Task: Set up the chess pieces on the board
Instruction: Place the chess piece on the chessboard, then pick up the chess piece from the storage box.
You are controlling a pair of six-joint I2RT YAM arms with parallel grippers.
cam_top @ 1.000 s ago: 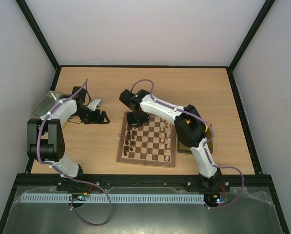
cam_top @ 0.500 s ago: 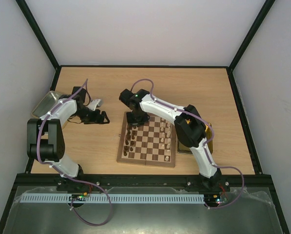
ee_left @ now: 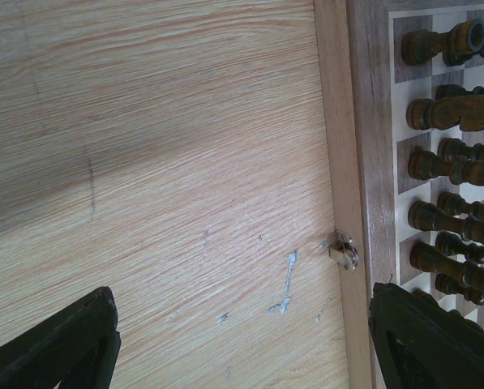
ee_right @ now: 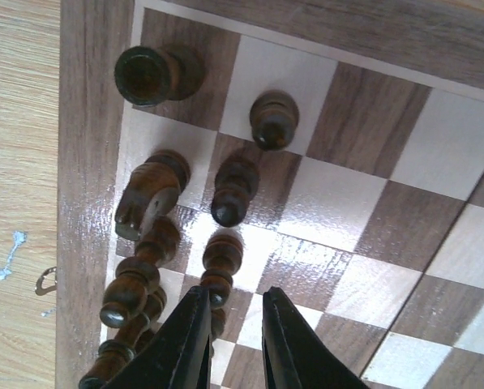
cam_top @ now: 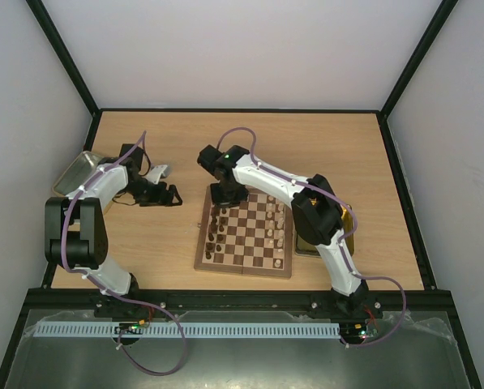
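Wood-grain table (cam_top: 144, 243) inside a white-walled cell, with the board (cam_top: 242, 270) centre frame in the top view. Dark pieces (ee_right: 233, 190) nearly fill two files along the board's left edge, all upright as far as I can see – corner rook, knight beside it, pawns one file in. Pale pieces (cam_top: 278, 227) line the right side; too small to count, so I can't confirm that side is full. My read: setup is nearly done, maybe a few pieces left. Right gripper (ee_right: 229, 340) hangs over the board's upper-left corner, fingers only slightly parted, nothing between them. Left gripper (ee_left: 242, 348) sits off the board's left edge above bare table, spread wide and empty – brass latch (ee_left: 344, 250) in its view. Grey tray (cam_top: 73, 170) at far left; contents not visible.
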